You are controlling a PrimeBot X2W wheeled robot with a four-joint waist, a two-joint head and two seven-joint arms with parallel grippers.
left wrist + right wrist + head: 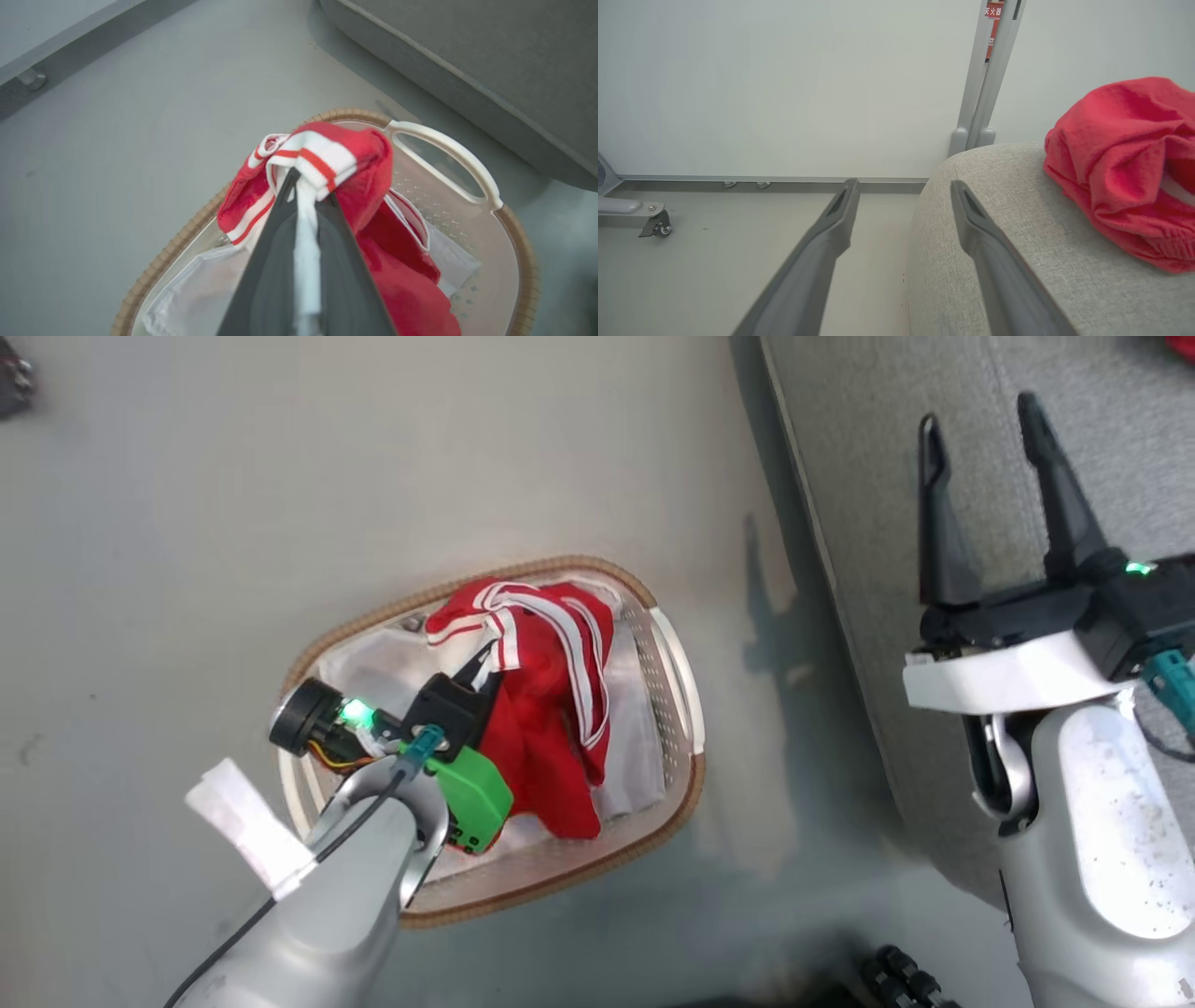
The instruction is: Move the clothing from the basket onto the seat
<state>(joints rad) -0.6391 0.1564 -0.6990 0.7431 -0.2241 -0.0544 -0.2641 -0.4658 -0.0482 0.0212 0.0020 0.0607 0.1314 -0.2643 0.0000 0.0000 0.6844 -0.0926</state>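
Clothing [546,709], the red-and-white striped piece, sits in the basket [696,784], its trim pinched by the left hand [309,184]; the seat [868,448] lies to the basket's right, beside the spread, empty right hand [978,418]

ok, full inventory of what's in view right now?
striped garment: one, red and white, in the basket
red garment: one, red, bunched on the seat
basket: one, white, brown woven rim, on the floor
liner: one, white, inside the basket
seat: one, grey fabric, right of the basket
caster foot: one, grey, by the wall
left gripper: one, dark fingers, shut on the striped garment
right gripper: one, dark fingers, open, at the seat's edge
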